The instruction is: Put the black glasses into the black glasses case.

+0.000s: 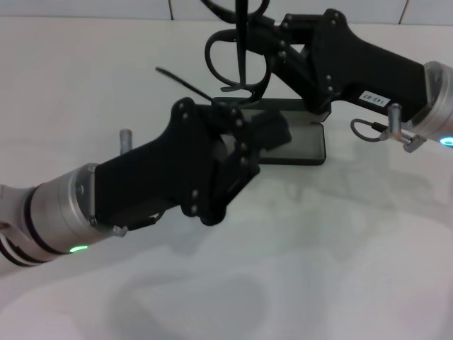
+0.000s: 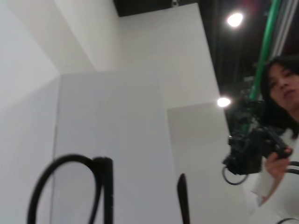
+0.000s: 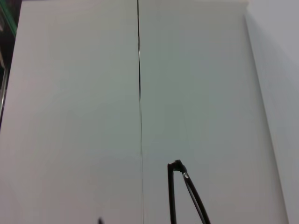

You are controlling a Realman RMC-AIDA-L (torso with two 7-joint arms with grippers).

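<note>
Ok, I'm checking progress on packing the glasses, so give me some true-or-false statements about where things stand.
1. The black glasses are held up off the table by the right pincer. True.
2. The glasses lie inside the black glasses case. False: they hang in the air above it.
3. The case lies flat on the table, under the two arms. True.
4. The left pincer is parked right at the case. False: it is high in the air and hides part of it in the head view.
</note>
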